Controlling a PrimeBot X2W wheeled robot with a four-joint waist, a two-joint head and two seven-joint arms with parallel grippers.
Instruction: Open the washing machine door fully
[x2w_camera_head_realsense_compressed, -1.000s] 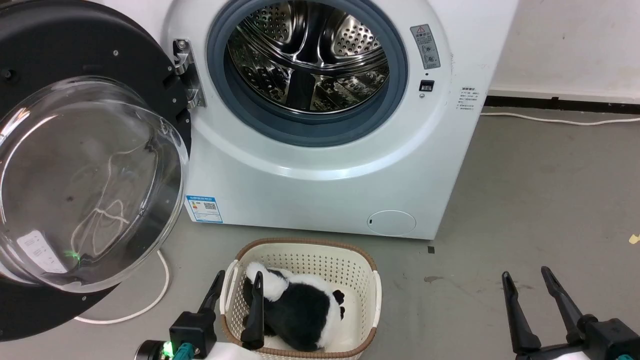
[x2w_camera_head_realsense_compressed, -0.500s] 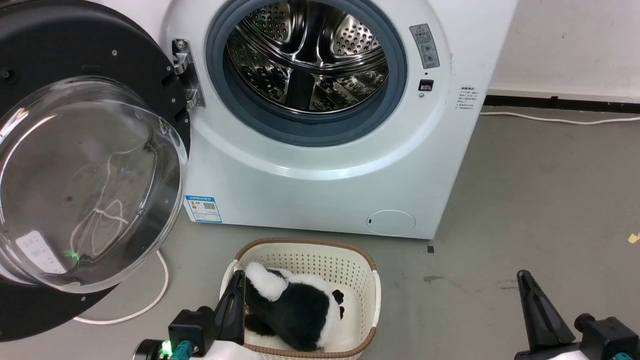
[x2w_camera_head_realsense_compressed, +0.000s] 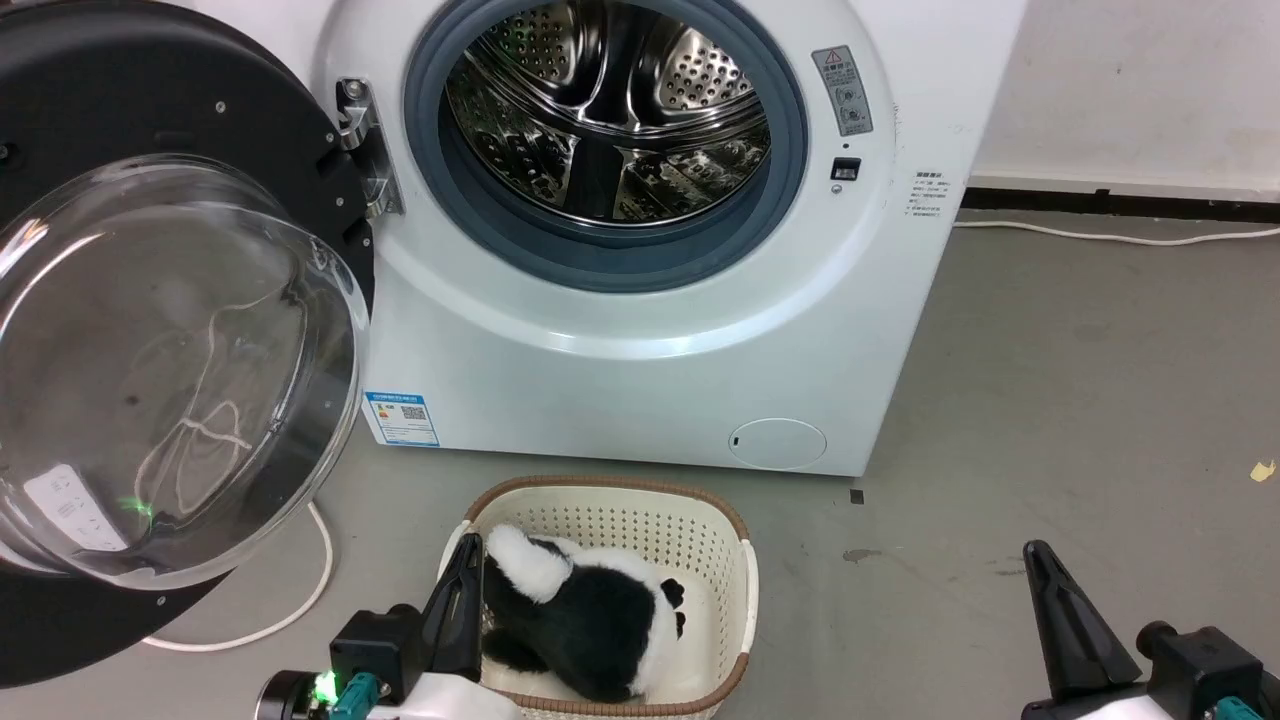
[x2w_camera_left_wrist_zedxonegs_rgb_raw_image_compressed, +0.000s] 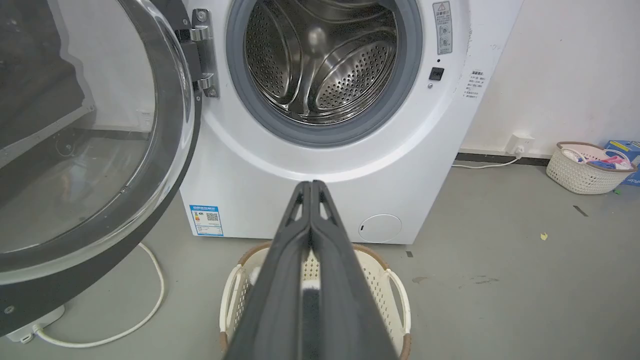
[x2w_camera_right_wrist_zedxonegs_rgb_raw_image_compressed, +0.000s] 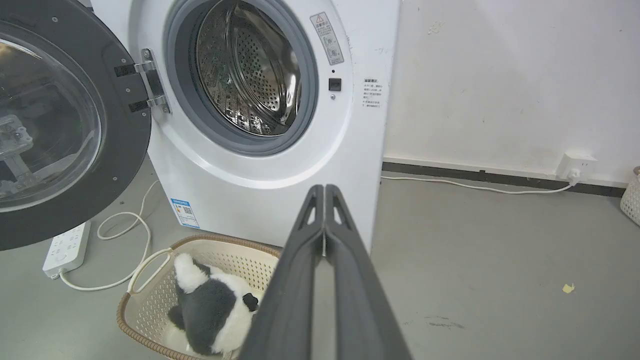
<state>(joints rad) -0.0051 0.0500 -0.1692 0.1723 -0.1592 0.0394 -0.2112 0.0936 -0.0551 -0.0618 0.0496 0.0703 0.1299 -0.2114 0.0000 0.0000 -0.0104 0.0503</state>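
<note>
Washing machine door is standing swung wide on its hinge, to the robot's left of the exposed steel drum. The opening step is looking essentially complete; any next move is calling only for a push on the door's rim. Left pincer, by the laundry basket, and right pincer are sitting pressed shut, empty, well apart from the door.

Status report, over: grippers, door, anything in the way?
Left gripper shut, empty. Right gripper shut, empty. Door wide open, left of drum. Basket with plush toy on floor in front, clear of door.
</note>
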